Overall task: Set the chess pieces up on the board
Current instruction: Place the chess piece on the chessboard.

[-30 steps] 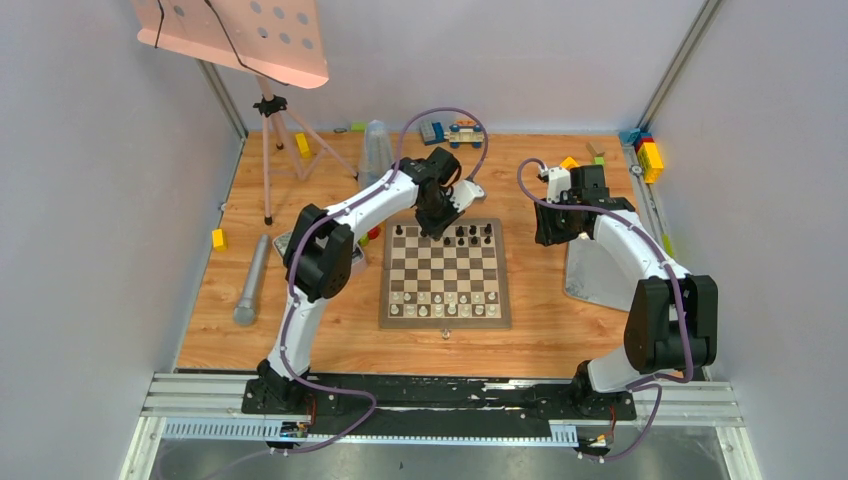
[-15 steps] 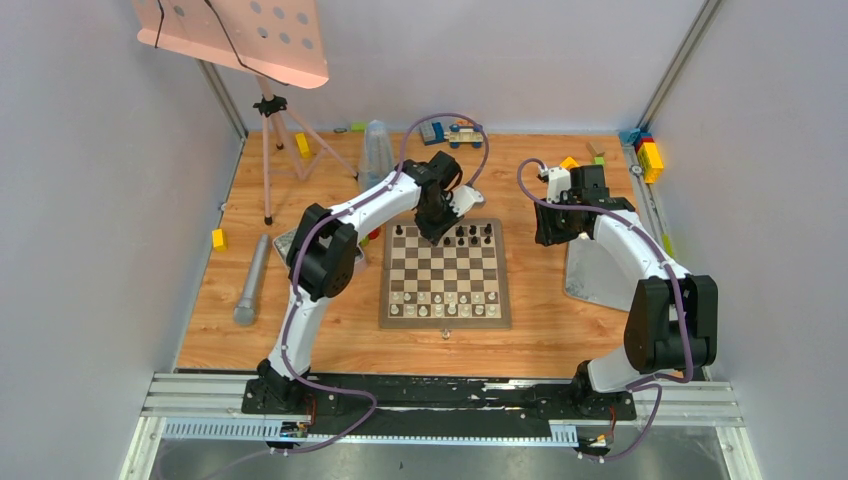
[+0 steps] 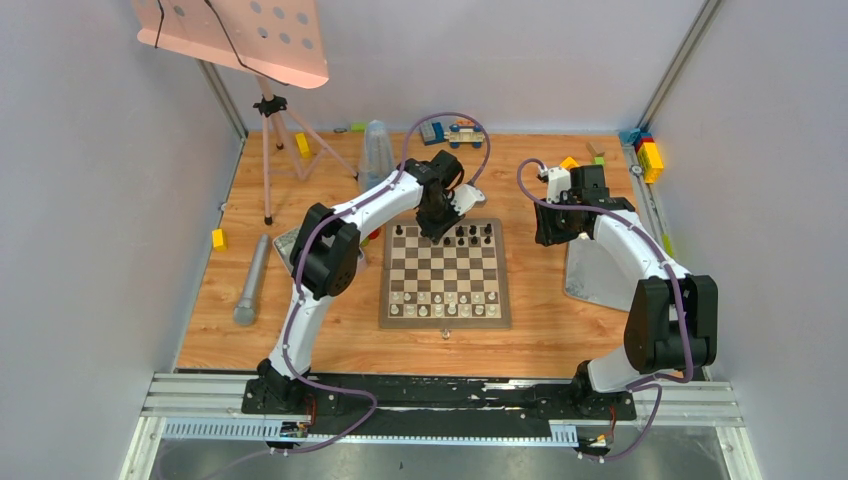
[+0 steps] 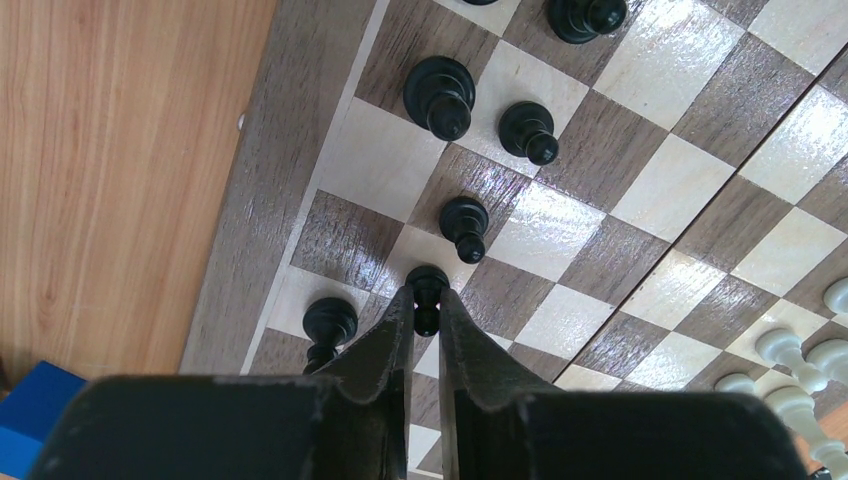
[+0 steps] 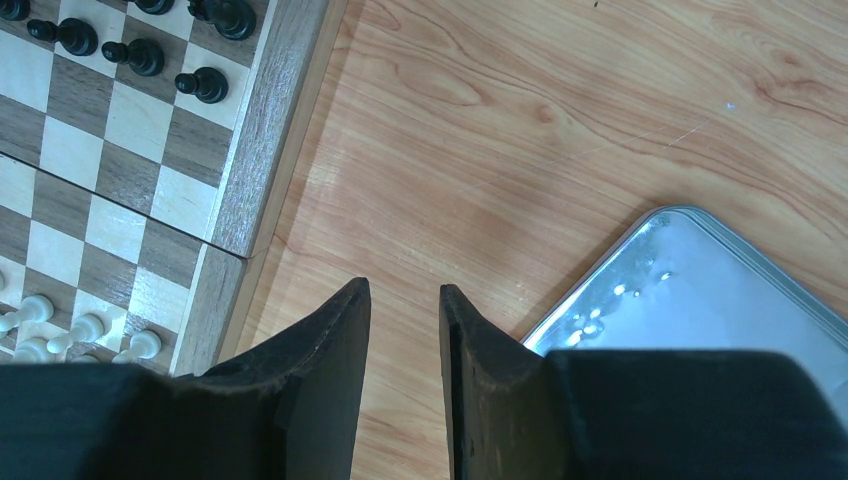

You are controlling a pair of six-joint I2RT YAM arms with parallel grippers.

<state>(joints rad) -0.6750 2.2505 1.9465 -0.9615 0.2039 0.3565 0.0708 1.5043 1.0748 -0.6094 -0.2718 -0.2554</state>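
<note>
Chess pieces stand on the board, which lies flat at the middle of the counter — black ones along its far rows, cream ones along the two near rows. On the left, the left arm reaches over the far left part of the board. The left tool is clamped on a black pawn, with one finger tight against each side of it; whether the pawn's base rests on the square cannot be told. Other black pieces stand near it on neighbouring squares. To the right of the board, the right tool hangs over bare counter with its fingers apart and nothing between them — the board's edge on one side, a grey metal tray on the other.
</note>
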